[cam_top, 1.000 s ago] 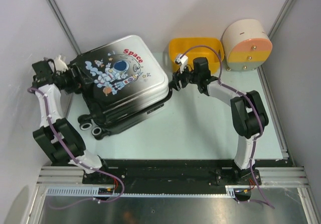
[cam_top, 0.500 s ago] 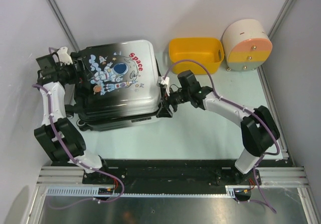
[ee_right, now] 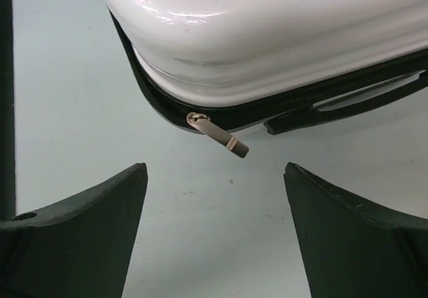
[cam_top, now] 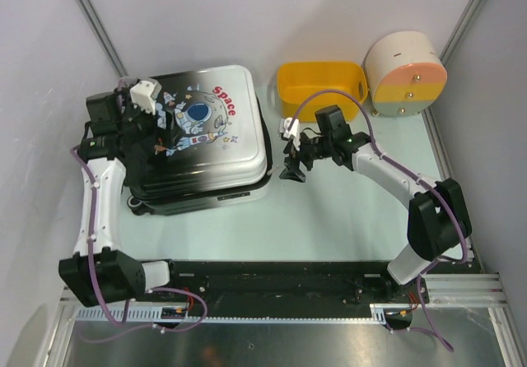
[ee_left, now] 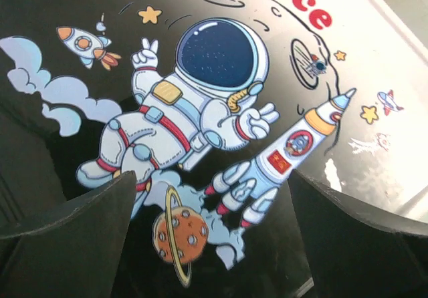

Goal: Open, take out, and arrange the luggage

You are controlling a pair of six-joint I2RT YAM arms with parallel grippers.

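Top + wrist views. You're looking at the luggage (cam_top: 202, 137) lying flat and zipped shut at the table's (cam_top: 346, 219) left rear, astronaut print facing up. L gripper (ee_left: 210, 191) is hovering over the print, fingers standing wide apart, gripping nothing. R gripper (ee_right: 215, 171) is sitting low beside the luggage's right corner, fingers apart, w/ the zip pull (ee_right: 217, 135) hanging just ahead of them, untouched. Basket (cam_top: 321, 79) and drawer box (cam_top: 405, 75) are standing at right rear.

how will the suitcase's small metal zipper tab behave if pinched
The small metal zipper tab hangs from a ring, so it likely swings loosely. It looks thin and smooth, so may slip. The black-to-white hard-shell suitcase lies flat, so tugging may slide it.
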